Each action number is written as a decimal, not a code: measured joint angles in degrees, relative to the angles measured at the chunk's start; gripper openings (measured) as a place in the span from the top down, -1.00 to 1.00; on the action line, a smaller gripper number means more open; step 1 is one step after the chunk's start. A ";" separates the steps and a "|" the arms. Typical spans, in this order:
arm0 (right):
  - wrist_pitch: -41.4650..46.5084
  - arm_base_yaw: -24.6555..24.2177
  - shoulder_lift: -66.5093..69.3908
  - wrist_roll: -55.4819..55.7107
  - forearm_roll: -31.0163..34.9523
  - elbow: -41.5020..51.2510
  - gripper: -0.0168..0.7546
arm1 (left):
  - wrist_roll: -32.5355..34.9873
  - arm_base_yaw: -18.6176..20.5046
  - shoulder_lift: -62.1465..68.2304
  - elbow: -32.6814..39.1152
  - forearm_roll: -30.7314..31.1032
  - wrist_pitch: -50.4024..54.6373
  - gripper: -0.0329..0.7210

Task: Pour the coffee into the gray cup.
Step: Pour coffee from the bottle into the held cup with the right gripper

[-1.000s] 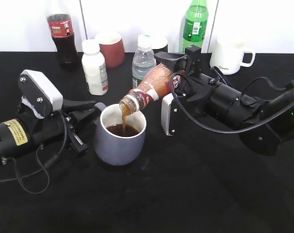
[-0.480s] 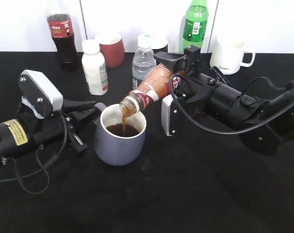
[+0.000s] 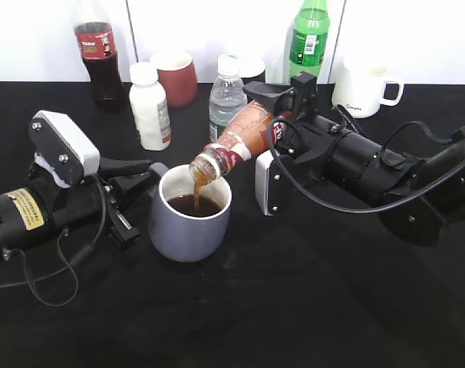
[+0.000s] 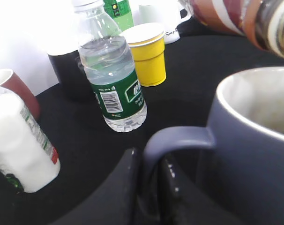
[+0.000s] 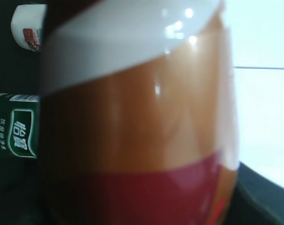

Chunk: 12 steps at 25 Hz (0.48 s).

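The gray cup [image 3: 188, 224] stands on the black table at centre left, with brown coffee inside it. My left gripper [image 3: 144, 176] is shut on the cup's loop handle [image 4: 177, 140]; its fingers [image 4: 130, 187] pinch the handle from both sides. My right gripper [image 3: 282, 115] is shut on the coffee bottle [image 3: 236, 142], which is tilted mouth-down over the cup, and a brown stream runs from its mouth into the cup. The bottle's label [image 5: 137, 117] fills the right wrist view and hides the jaws. The bottle's mouth also shows in the left wrist view [image 4: 268, 23].
Behind the cup stand a white pill bottle [image 3: 150, 106], a clear water bottle [image 3: 227, 96], a dark red cup [image 3: 176, 77], a cola bottle [image 3: 98, 54], a green bottle [image 3: 309, 38] and a white mug [image 3: 364, 86]. A yellow cup [image 4: 146, 54] shows in the left wrist view.
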 joint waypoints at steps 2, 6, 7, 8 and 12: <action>-0.02 0.00 0.00 -0.07 0.00 0.00 -0.35 | 0.00 0.00 0.00 0.00 0.00 0.00 0.66; -0.24 0.00 0.00 -1.03 0.00 0.00 -0.35 | 0.05 0.00 0.00 0.00 0.00 0.00 0.66; -0.36 0.00 0.00 -1.41 0.00 0.00 -0.35 | 0.05 0.00 0.00 0.00 0.00 0.00 0.66; -0.43 0.00 0.00 -1.55 0.00 0.00 -0.35 | 0.05 0.00 0.00 0.00 0.00 0.00 0.66; -0.77 0.00 0.00 -1.83 0.00 0.00 -0.35 | 0.10 0.00 0.00 0.00 0.00 0.04 0.66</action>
